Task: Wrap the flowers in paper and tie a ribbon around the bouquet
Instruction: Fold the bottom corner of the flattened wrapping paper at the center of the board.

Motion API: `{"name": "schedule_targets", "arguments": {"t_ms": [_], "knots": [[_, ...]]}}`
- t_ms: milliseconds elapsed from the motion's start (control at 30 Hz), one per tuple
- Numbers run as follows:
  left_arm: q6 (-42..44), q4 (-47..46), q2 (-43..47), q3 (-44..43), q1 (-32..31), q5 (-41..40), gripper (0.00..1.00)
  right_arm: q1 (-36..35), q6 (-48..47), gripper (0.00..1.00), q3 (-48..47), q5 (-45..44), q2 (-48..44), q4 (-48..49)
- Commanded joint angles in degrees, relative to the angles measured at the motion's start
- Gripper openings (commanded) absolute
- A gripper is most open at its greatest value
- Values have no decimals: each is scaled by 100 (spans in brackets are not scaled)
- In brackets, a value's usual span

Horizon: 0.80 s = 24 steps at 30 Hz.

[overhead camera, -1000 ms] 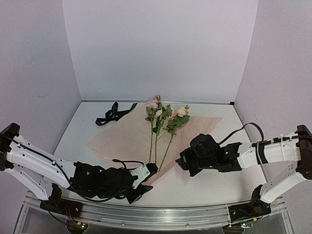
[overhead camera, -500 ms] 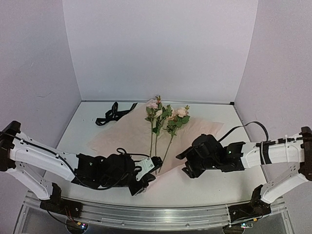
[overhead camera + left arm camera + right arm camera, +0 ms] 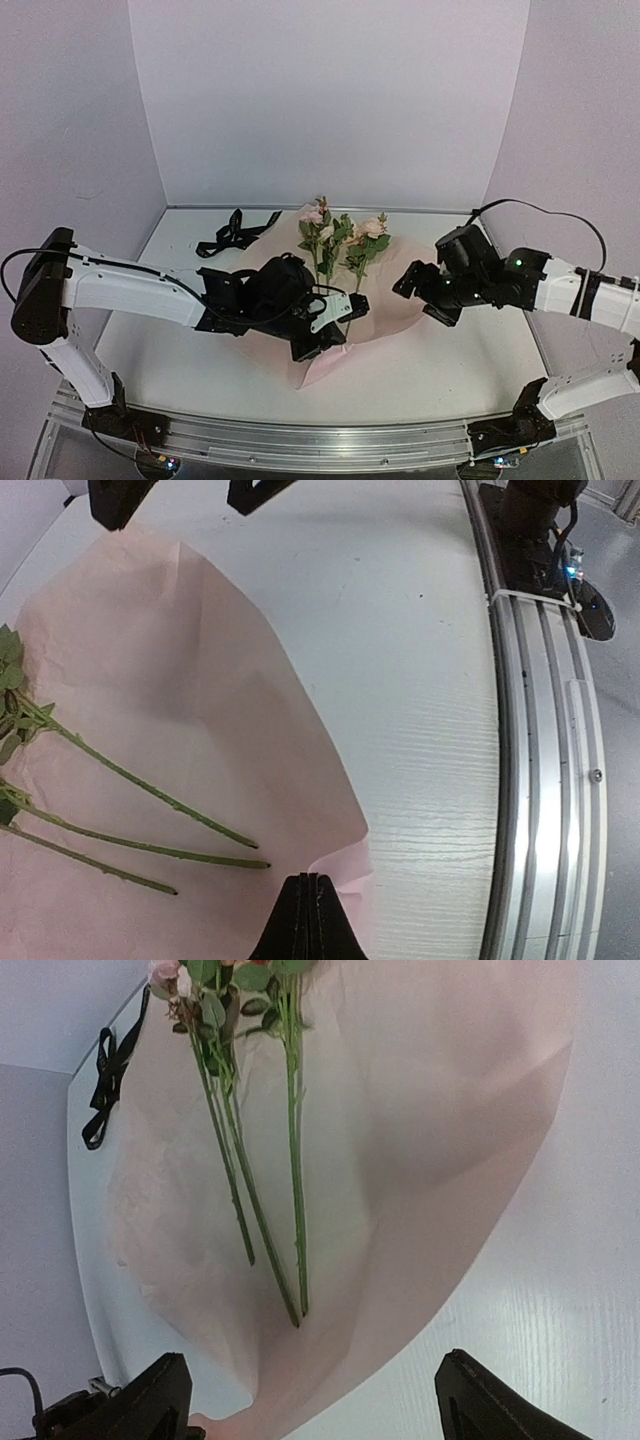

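The flowers (image 3: 340, 238) lie on the pink paper (image 3: 388, 308) at mid-table, blossoms toward the back wall. My left gripper (image 3: 350, 310) is over the stems, shut on the paper's near edge. In the left wrist view its gripper (image 3: 313, 882) pinches a small folded lip of the paper (image 3: 160, 680) just past the cut ends of the stems (image 3: 150, 792). My right gripper (image 3: 421, 297) hovers open at the paper's right side, holding nothing. In the right wrist view its gripper (image 3: 320, 1400) frames the stems (image 3: 295, 1170) and paper (image 3: 440, 1110). The black ribbon (image 3: 234, 232) lies at the back left.
Bare white table (image 3: 450, 370) shows right of and in front of the paper. Grey walls close off the back and both sides. A metal rail (image 3: 545, 730) runs along the near edge, with the arm bases on it. In the right wrist view the ribbon (image 3: 105, 1085) lies beyond the paper.
My left gripper shut on the paper's near edge and carried it forward toward the stems, bunching the sheet. My right gripper opened and drew back up to the right.
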<state>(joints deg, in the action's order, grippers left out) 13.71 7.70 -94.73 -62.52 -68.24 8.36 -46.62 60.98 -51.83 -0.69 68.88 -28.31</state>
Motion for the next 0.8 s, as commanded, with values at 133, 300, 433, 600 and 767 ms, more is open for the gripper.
{"name": "schedule_targets", "arguments": {"t_ms": [133,300,433,600,767], "knots": [[1483,227,-95,-732,970,1169,0,856,-3068,79,-2202,1321,2545,-289],[2001,436,-410,-1226,1589,1992,0,1053,-3239,76,-2943,1564,3740,-390],[2193,541,-857,-1724,1957,2372,0,1200,-2838,75,-2657,1481,3907,-409],[2435,478,-1340,-2233,2311,2797,0,1231,-2386,74,-2186,1470,3866,-397],[2613,587,-1823,-2789,2627,3099,0,1230,-1894,72,-1836,1833,3726,-310]]}}
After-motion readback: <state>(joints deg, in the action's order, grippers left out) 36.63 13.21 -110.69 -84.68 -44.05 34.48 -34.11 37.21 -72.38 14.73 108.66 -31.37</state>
